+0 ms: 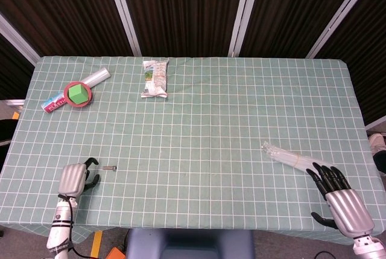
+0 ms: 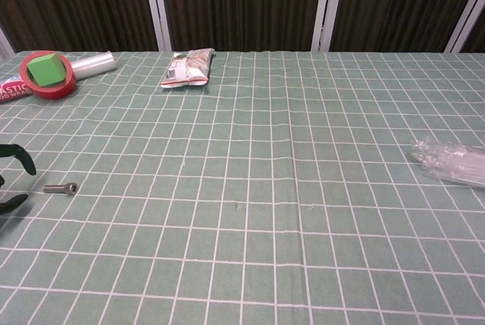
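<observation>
My left hand (image 1: 77,177) hovers over the table's near left, fingers curled apart and holding nothing; its fingertips (image 2: 23,160) show at the chest view's left edge. A small metal bolt (image 1: 109,167) (image 2: 61,188) lies just to its right, untouched. My right hand (image 1: 339,195) is at the near right corner, fingers spread, empty. Just beyond its fingertips lies a clear plastic bag (image 1: 288,156) (image 2: 453,161). The right hand does not show in the chest view.
At the far left a green cube (image 1: 76,93) (image 2: 45,68) sits inside a red tape ring (image 1: 68,87) (image 2: 62,86), on top of a plastic wrap roll (image 1: 96,78) (image 2: 91,64). A snack packet (image 1: 155,77) (image 2: 188,67) lies at the far centre. A green checked cloth (image 1: 211,126) covers the table.
</observation>
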